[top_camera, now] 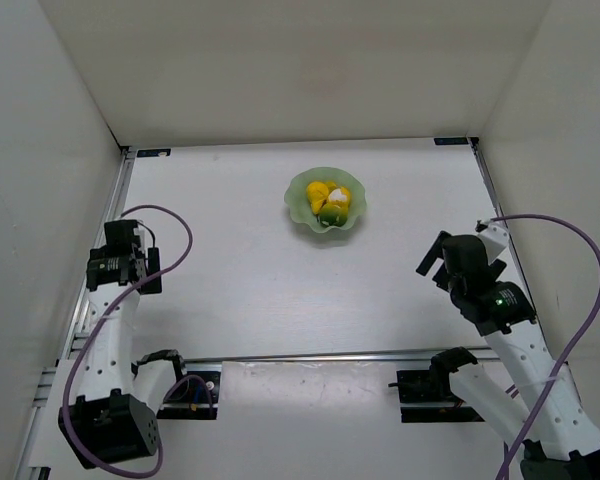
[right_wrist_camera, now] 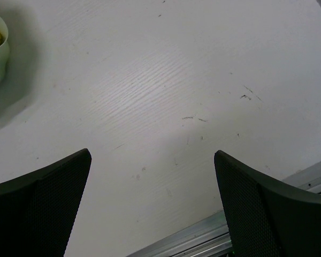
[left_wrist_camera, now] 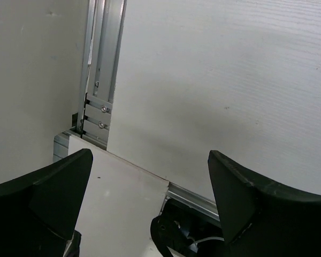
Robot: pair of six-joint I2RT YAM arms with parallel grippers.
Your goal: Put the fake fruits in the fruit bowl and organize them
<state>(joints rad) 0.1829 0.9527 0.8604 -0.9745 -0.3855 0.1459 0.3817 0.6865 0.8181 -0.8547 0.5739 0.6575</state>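
Fruit bowl (top_camera: 296,194): one, pale mint with a wavy rim, upright with its mouth facing up. It is round, so it shows no long axis. It sits on the white tabletop (top_camera: 280,290) in the far half, toward twelve o'clock and slightly right of centre.

Fake fruits: three, all inside the bowl, clustered and touching.
- One yellow pear (top_camera: 318,191), at ten o'clock in the bowl. Its long axis and stem direction cannot be made out from above.
- One yellow-and-white peeled-looking fruit (top_camera: 339,195), at two o'clock, with the white patch facing up.
- One dark green fruit (top_camera: 331,215), at six o'clock against the near rim, with a pale patch on top.

The right wrist view catches only the edge of the bowl, at its ten o'clock corner, with slivers of yellow and green inside.

Left fingers (left_wrist_camera: 48,193): two, spread wide with nothing between them, above bare tabletop and an aluminium rail (left_wrist_camera: 99,69). The left arm (top_camera: 115,340) stands at eight o'clock from the bowl, well apart.

Right fingers (right_wrist_camera: 267,203): two, spread wide and holding nothing, above bare scuffed tabletop. The right arm (top_camera: 520,350) stands at four o'clock from the bowl, well apart.

Purple cables (top_camera: 175,225): two, one looping off each arm.
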